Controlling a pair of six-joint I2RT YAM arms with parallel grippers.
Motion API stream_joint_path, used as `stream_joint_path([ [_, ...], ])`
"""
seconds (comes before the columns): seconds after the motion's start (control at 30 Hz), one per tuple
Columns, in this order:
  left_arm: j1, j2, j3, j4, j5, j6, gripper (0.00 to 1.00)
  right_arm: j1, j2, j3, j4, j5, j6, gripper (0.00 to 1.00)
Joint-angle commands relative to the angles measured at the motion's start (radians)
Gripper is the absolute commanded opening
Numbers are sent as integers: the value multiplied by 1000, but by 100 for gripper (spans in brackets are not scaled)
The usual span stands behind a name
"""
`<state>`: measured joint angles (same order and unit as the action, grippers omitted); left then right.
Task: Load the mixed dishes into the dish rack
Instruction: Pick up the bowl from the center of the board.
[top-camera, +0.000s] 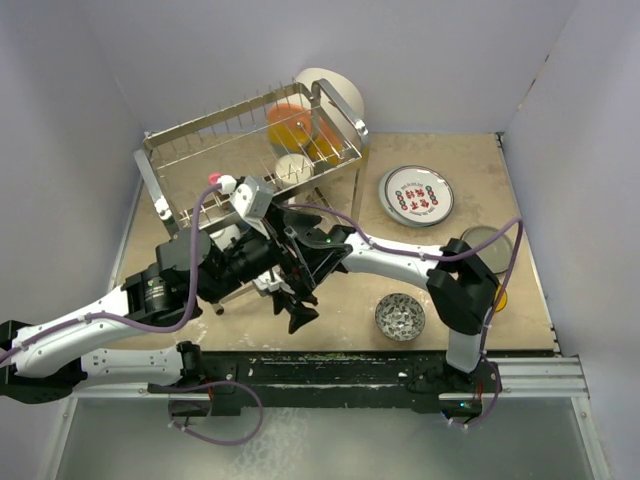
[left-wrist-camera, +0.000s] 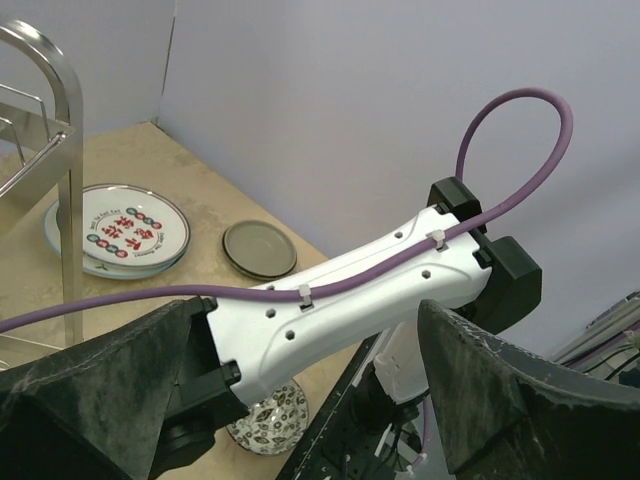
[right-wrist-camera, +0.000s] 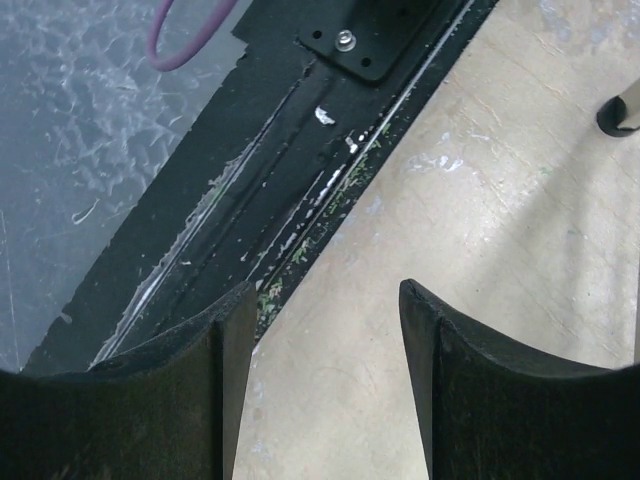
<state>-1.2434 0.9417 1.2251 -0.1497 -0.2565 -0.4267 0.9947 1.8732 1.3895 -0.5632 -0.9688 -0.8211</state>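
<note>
Where the arms overlap: mid-table (top-camera: 455, 160), just in front of the dish rack (top-camera: 237, 112).
Left gripper (left-wrist-camera: 310, 330): fingers spread wide, nothing in them. The right arm's white link (left-wrist-camera: 340, 290) crosses the wrist view past them; contact can't be told.
Right gripper (right-wrist-camera: 322, 300): fingers apart, moderate gap, empty. It points down at the table's near edge, beside the black rail (right-wrist-camera: 250, 180).
Rack: chrome wire, back left part of the table. Orange dishes (top-camera: 292, 125) and a pale cup (top-camera: 293, 168) sit at its right end.
Big white round dish (top-camera: 335, 92): on edge at the rack's far right corner; inside or behind, can't tell.
Red-lettered white plate (top-camera: 415, 195): flat on the table right of the rack, lying on a teal-rimmed plate (left-wrist-camera: 95, 262).
Grey plate (left-wrist-camera: 258, 248): flat on the table near that stack, partly under the right arm's elbow in the top view.
Small grey-patterned bowl (top-camera: 400, 316): upright near the front edge, right of the right gripper and apart from it.
</note>
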Motion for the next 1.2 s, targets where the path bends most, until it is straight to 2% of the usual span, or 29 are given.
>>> stream_joint_path([
  [0.0, 4, -6, -3, 86, 11, 18, 99, 12, -79, -54, -13, -17, -88, 62],
  [0.2, 4, -8, -16, 127, 14, 34, 99, 18, -178, -172, 35, 0, -142, 62],
  [0.33, 4, 3, -26, 142, 20, 34, 99, 16, -280, -260, -36, 1, -354, 63],
  [0.37, 4, 5, -31, 146, 21, 34, 99, 15, -307, -287, -70, 12, -430, 64],
  [0.47, 4, 6, -35, 150, 26, 38, 99, -24, -384, -331, -131, 26, -523, 72],
  [0.7, 4, -22, -64, 145, 30, 32, 99, -234, -557, -374, -302, -14, -672, 76],
  [0.8, 4, -35, -93, 158, 45, 29, 99, -349, -635, -373, -316, 5, -673, 81],
  [0.93, 4, -56, -129, 178, 61, 17, 99, -526, -718, -375, -346, -56, -641, 82],
  [1.17, 4, -46, -167, 219, 130, 1, 99, -718, -740, -355, -363, 7, -570, 82],
])
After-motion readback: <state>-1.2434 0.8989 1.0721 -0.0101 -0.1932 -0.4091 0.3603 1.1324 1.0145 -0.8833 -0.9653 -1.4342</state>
